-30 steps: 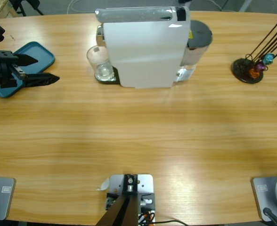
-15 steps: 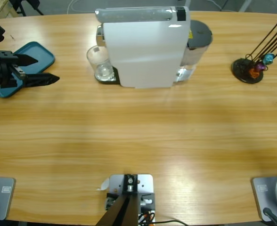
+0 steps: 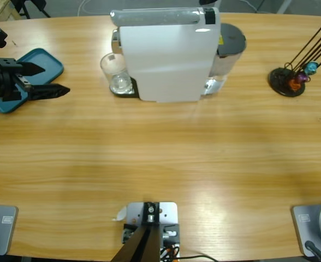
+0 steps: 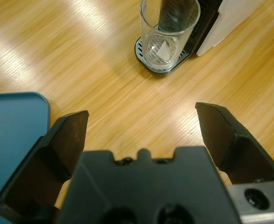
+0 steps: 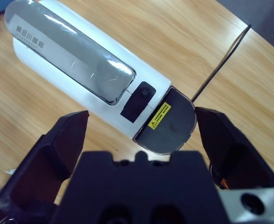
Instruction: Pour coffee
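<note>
A clear glass tumbler [image 3: 116,73] stands upright on the black drip tray [image 3: 123,93] at the left end of the white coffee machine [image 3: 166,54]. In the left wrist view the tumbler [image 4: 168,28] looks clear, and no amber coffee shows in it. My left gripper [image 3: 55,80] is open at the table's left side, well short of the glass, with nothing between its fingers. Its jaws [image 4: 141,114] point toward the tumbler. My right gripper [image 5: 141,115] is open high above the machine [image 5: 81,70], looking down on its top, and is out of the high view.
A blue tray [image 3: 37,61] lies under the left gripper's rear part. A black capsule stand [image 3: 289,81] with thin rods and coloured capsules is at the far right. The machine's grey-lidded water tank [image 3: 231,39] sits at its right end.
</note>
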`<state>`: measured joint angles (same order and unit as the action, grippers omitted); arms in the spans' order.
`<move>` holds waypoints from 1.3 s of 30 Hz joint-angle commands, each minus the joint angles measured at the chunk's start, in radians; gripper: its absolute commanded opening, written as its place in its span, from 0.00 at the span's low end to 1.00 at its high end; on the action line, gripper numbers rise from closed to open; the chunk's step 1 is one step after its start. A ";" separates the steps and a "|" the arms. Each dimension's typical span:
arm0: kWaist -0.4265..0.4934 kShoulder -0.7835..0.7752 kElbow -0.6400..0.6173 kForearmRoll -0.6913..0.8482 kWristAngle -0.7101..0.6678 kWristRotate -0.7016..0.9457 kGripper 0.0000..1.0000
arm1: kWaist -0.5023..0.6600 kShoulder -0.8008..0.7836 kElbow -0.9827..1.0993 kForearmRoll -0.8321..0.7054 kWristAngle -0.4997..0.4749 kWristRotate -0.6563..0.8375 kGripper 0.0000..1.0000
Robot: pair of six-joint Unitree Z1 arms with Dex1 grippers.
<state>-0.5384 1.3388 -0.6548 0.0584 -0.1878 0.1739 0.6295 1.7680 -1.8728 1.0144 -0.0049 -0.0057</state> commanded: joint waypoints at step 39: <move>-0.060 -0.071 0.046 0.009 -0.004 -0.001 1.00 | 0.127 -0.602 0.889 -0.519 0.157 -0.004 1.00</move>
<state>-0.5843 1.3289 -0.6405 0.0561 -0.1879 0.1739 0.7449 1.3199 -1.2575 0.6382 0.1231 0.0128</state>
